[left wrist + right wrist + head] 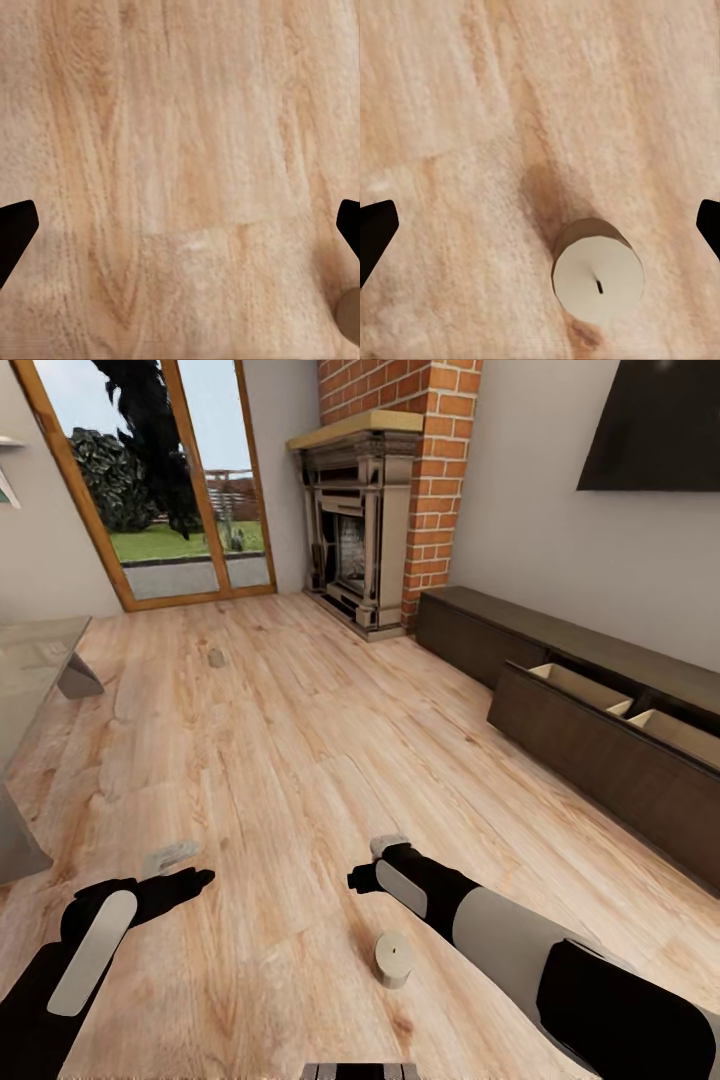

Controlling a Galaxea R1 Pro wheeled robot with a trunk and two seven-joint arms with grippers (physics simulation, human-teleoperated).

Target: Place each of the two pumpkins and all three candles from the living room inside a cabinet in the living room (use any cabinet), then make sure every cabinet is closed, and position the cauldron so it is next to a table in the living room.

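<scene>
Wood floor (300, 740), three candles (farthest perhaps) (394, 958), one open cabinet (600, 750)

Surface: light wood plank floor (300, 740), running from the glass doors to the near edge of the head view.
Near item: candle (393, 959), upright on the planks; in the right wrist view (598, 279) its flat top and wick dot are visible.
Second item: candle (388, 846), upright, farther out, partly hidden.
Third item: candle (169, 857), pale, lying at left.
Far item: small grey object (216, 657), too small to identify.
</scene>
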